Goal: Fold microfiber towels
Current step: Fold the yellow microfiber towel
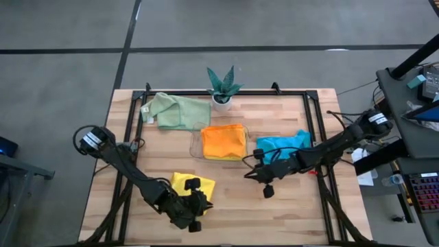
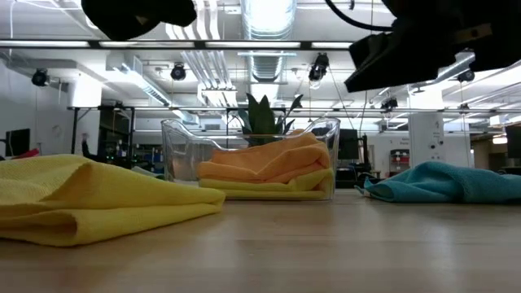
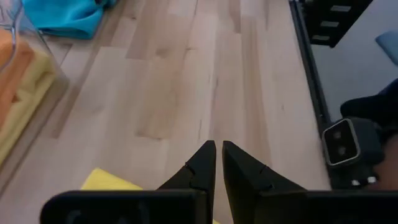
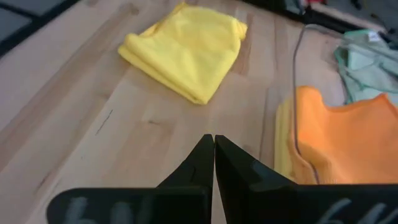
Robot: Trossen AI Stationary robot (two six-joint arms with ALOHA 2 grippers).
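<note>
From the high view, five cloths are seen on the wooden table (image 1: 288,206). A pale green towel (image 1: 177,111) lies rumpled near the far left corner, beside a small potted plant (image 1: 222,88). An orange towel (image 1: 223,141) is folded inside a clear plastic tray (image 1: 196,145) at the table's middle, and a teal-blue towel (image 1: 282,143) is bunched just to the tray's right. A yellow towel (image 1: 185,185) lies folded near the front, partly covered by the left gripper (image 1: 199,203), which is held well above it. The right gripper (image 1: 250,173) is held over bare wood in front of the tray, its arm passing over the teal-blue cloth.

In the low view, the yellow towel (image 2: 89,199) is shown as a thick soft fold with a rounded edge. Inside the tray (image 2: 329,134) the orange towel (image 2: 273,161) is seen resting on a second yellow towel (image 2: 269,190) (a thin flat layer beneath it). The teal-blue towel (image 2: 448,181) sits as a low heap at the right.

In the left wrist view, the left gripper (image 3: 218,149) is shown with its fingers pressed nearly together, nothing pinched, over a corner of the yellow towel (image 3: 109,181).

In the right wrist view, the right gripper (image 4: 209,142) is shown with fingers pressed together and empty. The folded yellow towel (image 4: 189,51) lies beyond it, its layered edges visible, and the orange towel (image 4: 342,140) is seen alongside.
</note>
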